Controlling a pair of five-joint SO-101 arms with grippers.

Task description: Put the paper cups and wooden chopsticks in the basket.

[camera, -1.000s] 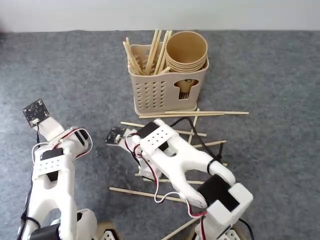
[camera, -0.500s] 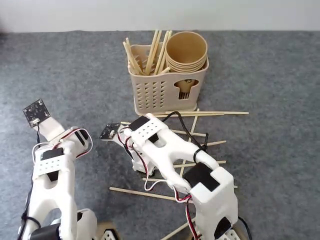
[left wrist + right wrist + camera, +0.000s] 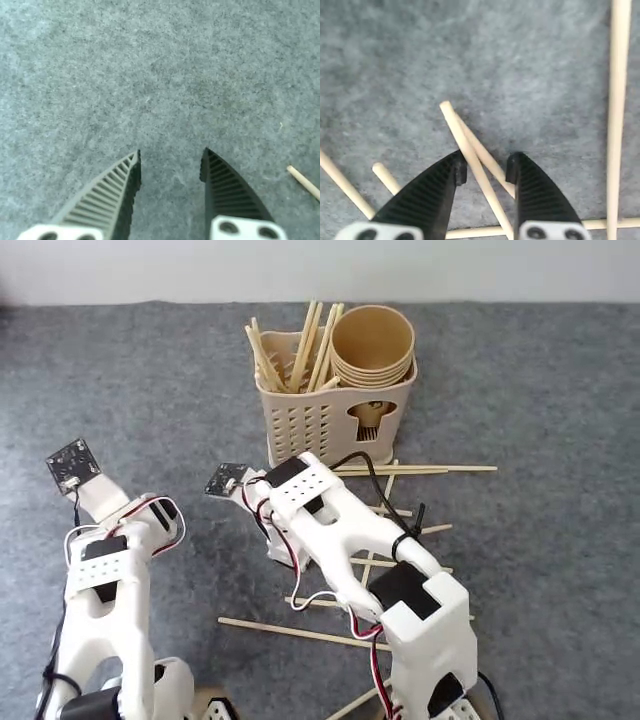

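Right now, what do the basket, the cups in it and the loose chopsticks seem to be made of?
Basket: beige moulded plastic, matte, going by its even slotted walls. Cups: probably tan paper, with thin rolled rims. Chopsticks: pale bare wood, it seems, matte and unvarnished.
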